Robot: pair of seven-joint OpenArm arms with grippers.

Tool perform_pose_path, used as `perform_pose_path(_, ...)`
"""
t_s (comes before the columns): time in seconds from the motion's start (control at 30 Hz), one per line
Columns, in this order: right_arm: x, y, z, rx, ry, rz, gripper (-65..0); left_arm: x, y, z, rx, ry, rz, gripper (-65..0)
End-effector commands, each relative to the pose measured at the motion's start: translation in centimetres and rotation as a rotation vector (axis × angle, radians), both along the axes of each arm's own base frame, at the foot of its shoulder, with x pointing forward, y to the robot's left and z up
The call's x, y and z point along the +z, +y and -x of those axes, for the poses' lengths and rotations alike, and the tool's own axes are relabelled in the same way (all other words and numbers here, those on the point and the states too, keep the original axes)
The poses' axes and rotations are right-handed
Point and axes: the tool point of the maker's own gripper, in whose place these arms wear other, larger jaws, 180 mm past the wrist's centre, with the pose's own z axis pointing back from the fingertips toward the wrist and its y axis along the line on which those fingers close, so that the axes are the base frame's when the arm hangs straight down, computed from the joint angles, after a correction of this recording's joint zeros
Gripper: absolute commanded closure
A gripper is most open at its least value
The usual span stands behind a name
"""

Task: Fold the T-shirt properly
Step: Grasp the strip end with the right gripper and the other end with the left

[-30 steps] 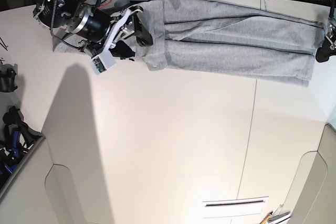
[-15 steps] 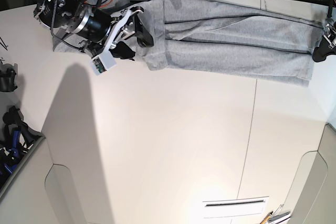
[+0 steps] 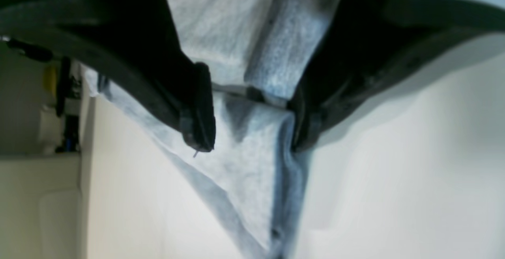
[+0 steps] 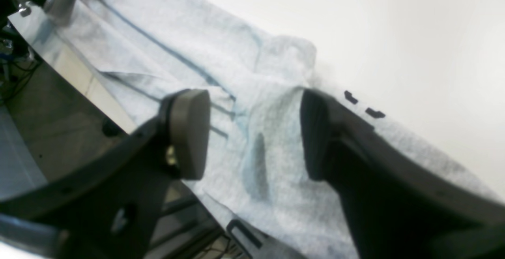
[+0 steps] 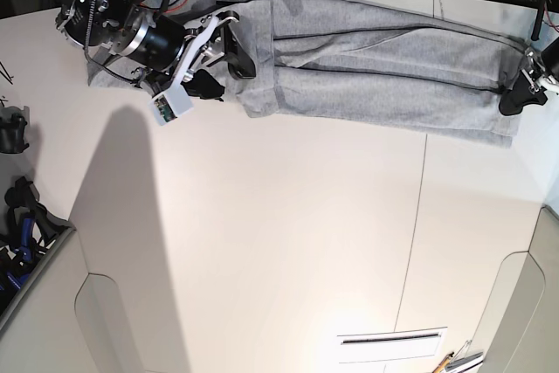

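Note:
The light grey T-shirt (image 5: 384,72) lies folded into a long band along the far edge of the table. In the base view my right gripper (image 5: 222,67) hangs over the shirt's left end, open, black fingers (image 5: 238,57) apart. The right wrist view shows cloth (image 4: 256,148) lying loose between the pads of the right gripper (image 4: 252,136), with bits of dark lettering (image 4: 359,104) at a fold. My left gripper (image 5: 515,93) sits at the shirt's right end. In the left wrist view the left gripper (image 3: 252,128) stands open, astride a folded hem of the T-shirt (image 3: 252,164).
The white table (image 5: 288,242) has a thin seam (image 5: 417,216) running front to back. A white sheet (image 5: 391,345) and pens (image 5: 458,361) lie at the front right. Dark gear (image 5: 19,216) sits off the left edge. Cables and arm bases crowd the far side.
My left gripper has slid inward along the far edge, from beyond the shirt's right end to over it. The right arm and the shirt have stayed put.

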Motion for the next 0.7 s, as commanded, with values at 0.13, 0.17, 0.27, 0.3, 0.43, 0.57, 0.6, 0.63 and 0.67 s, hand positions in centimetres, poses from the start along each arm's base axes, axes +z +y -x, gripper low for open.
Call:
perform_pose_path(0.13,1.1,0.2,-0.4,-0.001,-0.043,-0.025,-36.0,-0.3,0.4,0.8,-0.033,0.05,-0.029,-29.6)
perform_pose_path(0.17,1.1,0.2,-0.5,-0.001,-0.043,-0.025,-36.0,-0.2,0.5,0.8,-0.035,0.051,-0.031,-26.1)
perform_pose_path(0.27,1.1,0.2,-0.5,0.0,-0.043,-0.025,-36.0,0.3,0.7,0.5,-0.029,0.036,-0.025,-10.6)
perform_pose_path(0.3,1.1,0.2,-0.5,-0.001,-0.043,-0.025,-36.0,0.6,0.8,0.2,-0.022,0.022,-0.016,-5.5)
perform_pose_path(0.43,0.9,-0.1,-0.6,-0.005,-0.045,0.0,-36.0,2.9,0.8,-1.0,-0.005,-0.055,0.047,0.0)
perform_pose_path(0.57,0.6,-1.1,-1.6,-0.022,-0.064,0.076,-36.0,5.4,0.2,-1.5,-0.07,-0.092,0.049,0.0)
perform_pose_path(0.6,0.6,-1.3,-1.8,-0.028,-0.069,0.085,-36.0,6.2,0.1,-1.8,-0.087,-0.111,0.035,0.0)
perform_pose_path(0.63,0.7,-1.6,-2.1,-0.039,-0.071,0.095,-36.0,7.0,0.0,-2.0,-0.1,-0.131,0.018,0.0)
perform_pose_path(0.67,0.6,-1.9,-2.3,-0.05,-0.072,0.105,-36.0,7.7,-0.2,-2.2,-0.115,-0.149,0.002,0.0)
